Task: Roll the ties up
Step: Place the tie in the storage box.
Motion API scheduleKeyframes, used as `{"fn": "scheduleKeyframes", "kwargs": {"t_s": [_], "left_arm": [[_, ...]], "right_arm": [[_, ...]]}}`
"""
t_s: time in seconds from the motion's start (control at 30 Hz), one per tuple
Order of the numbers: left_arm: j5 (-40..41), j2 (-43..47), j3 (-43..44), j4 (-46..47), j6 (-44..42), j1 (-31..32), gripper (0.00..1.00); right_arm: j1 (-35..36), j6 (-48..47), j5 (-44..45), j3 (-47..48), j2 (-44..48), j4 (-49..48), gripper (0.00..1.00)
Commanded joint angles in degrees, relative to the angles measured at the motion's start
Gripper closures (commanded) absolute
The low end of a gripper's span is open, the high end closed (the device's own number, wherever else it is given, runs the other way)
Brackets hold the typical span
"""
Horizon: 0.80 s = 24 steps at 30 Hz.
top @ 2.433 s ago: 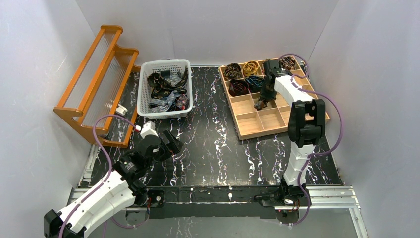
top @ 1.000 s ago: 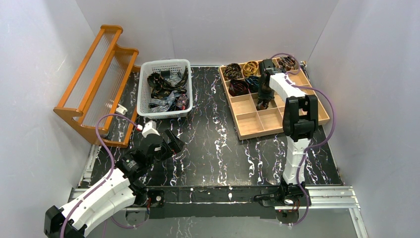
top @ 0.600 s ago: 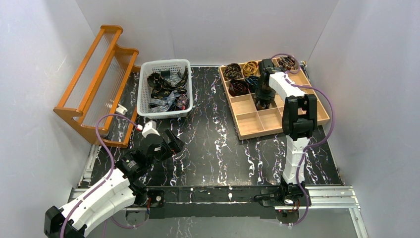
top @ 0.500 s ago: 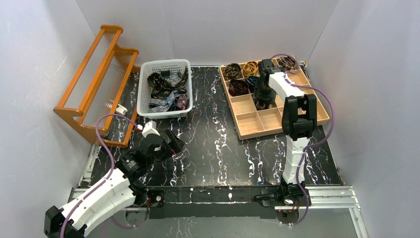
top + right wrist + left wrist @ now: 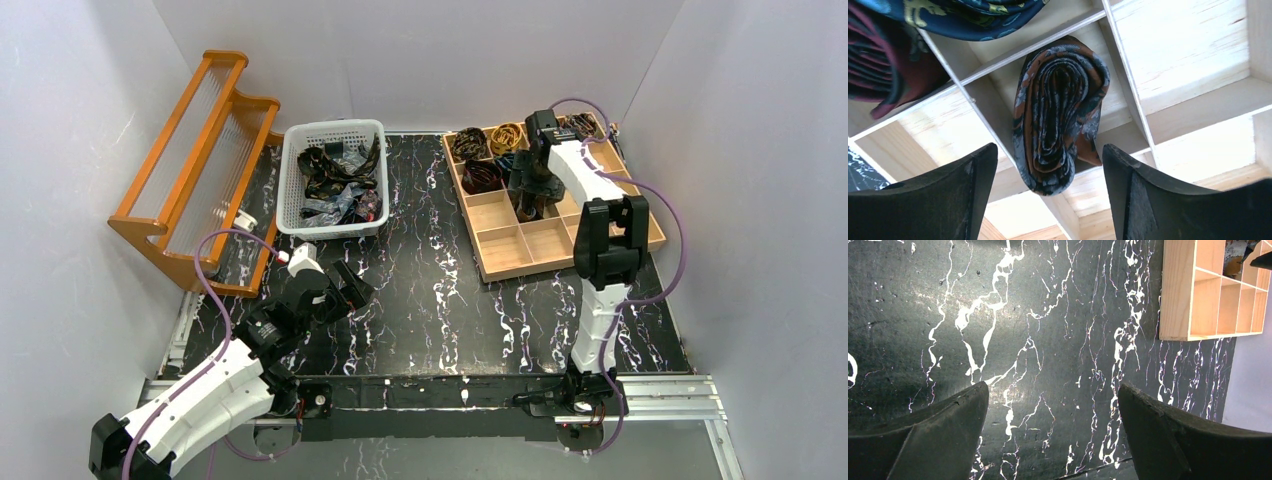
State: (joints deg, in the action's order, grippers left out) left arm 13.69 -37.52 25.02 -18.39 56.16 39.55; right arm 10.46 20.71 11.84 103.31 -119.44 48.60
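The coiled rust-brown, grey-mottled fabric tie (image 5: 1060,112) lay in a compartment of the pale wooden tray (image 5: 1188,50) between the right jaws, spread and released after clasping it a second earlier; the left jaws gaped wide.

Patterned cloth tie (image 5: 1060,110), pale matt wood tray (image 5: 1188,60)
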Motion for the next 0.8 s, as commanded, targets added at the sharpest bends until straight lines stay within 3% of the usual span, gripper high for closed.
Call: {"fn": "scheduleKeyframes", "kwargs": {"t_s": [0.0, 0.07, 0.3, 0.63, 0.77], "left_arm": [[0.2, 0.4, 0.5, 0.0, -0.2, 0.1, 0.02], [0.2, 0.4, 0.8, 0.0, -0.3, 0.1, 0.02], [0.5, 0.0, 1.9, -0.8, -0.9, 0.2, 0.02], [0.7, -1.0, 2.5, -1.0, -1.1, 0.2, 0.02], [0.7, -1.0, 2.7, -1.2, -1.1, 0.1, 0.02]], "right_arm": [[-0.4, -1.1, 1.6, 2.6, 5.3, -0.1, 0.15], [-0.7, -1.0, 2.6, 3.0, 5.4, -0.6, 0.16], [-3.1, -0.8, -0.1, 0.6, 4.7, -3.8, 0.42], [-4.7, -0.6, -3.7, -0.6, 1.3, -7.3, 0.43], [-5.0, 0.0, -3.7, -0.3, -0.6, -6.9, 0.53]]}}
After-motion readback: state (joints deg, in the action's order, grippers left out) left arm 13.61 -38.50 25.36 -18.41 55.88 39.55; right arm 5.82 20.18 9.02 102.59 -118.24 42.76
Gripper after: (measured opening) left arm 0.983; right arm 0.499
